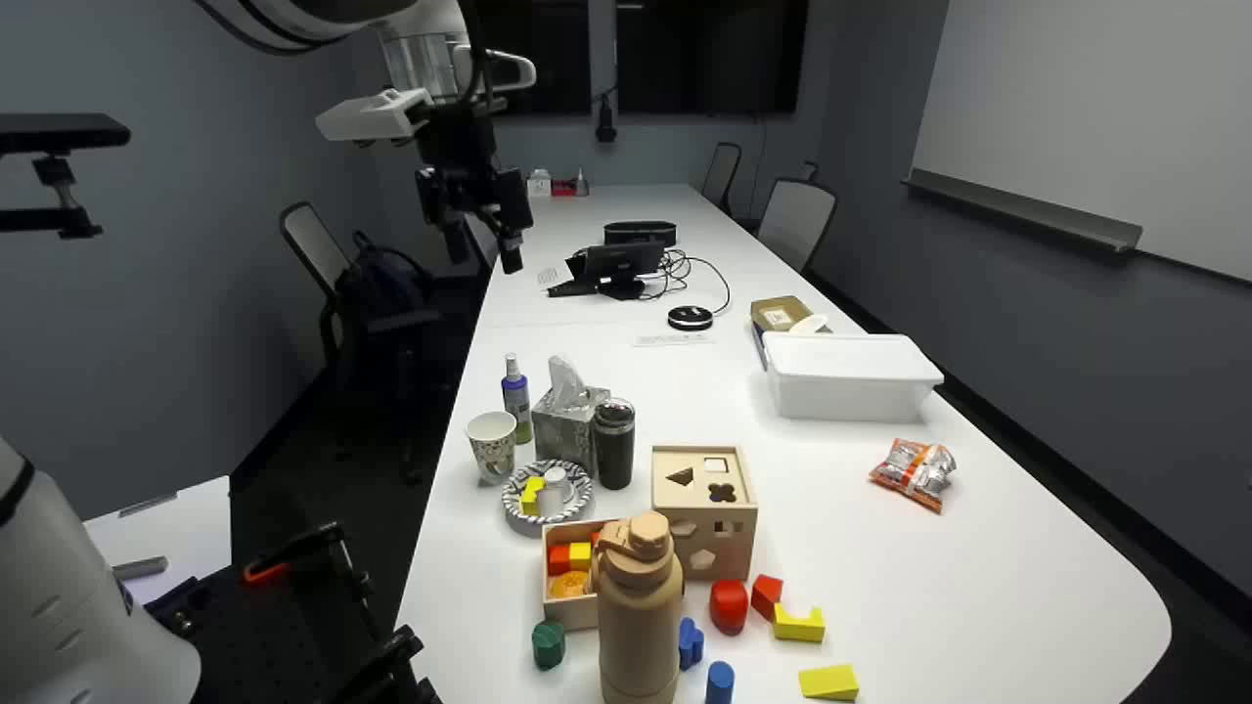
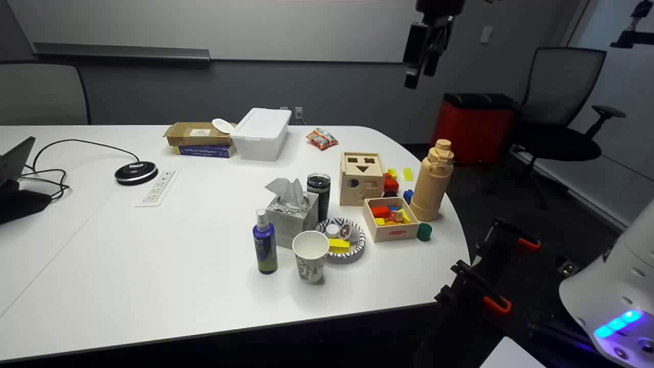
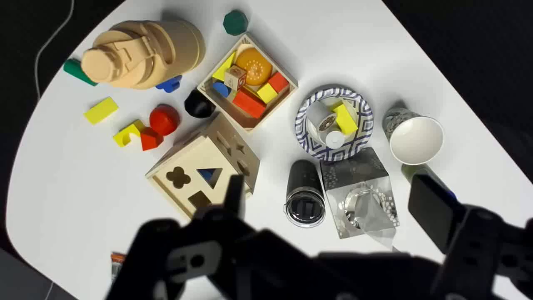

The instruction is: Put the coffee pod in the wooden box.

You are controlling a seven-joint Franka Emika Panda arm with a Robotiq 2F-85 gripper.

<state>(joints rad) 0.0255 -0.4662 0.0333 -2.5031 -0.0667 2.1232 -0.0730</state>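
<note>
The coffee pod [image 3: 322, 115], pale with a brown printed lid, lies on its side on a blue-and-white patterned plate [image 3: 305, 135] beside a yellow block and a white-topped piece. The pod also shows in an exterior view [image 2: 346, 232]. The wooden box [image 3: 195, 164], a light tan cube with shaped holes, stands on the table in both exterior views [image 1: 706, 533] [image 2: 361, 185]; something blue shows through its triangular hole. My gripper [image 3: 333, 200] is open and empty, high above the table, with its fingers apart over the tumbler and tissue box. It also shows in both exterior views [image 1: 484, 252] [image 2: 421, 76].
A black tumbler [image 3: 305, 193], tissue box [image 3: 358, 200], paper cup [image 3: 416, 139] and spray bottle [image 2: 265, 245] crowd round the plate. A shallow wooden tray of blocks [image 2: 392, 234] and a tall tan bottle [image 2: 431, 184] stand near the wooden box, with loose blocks about.
</note>
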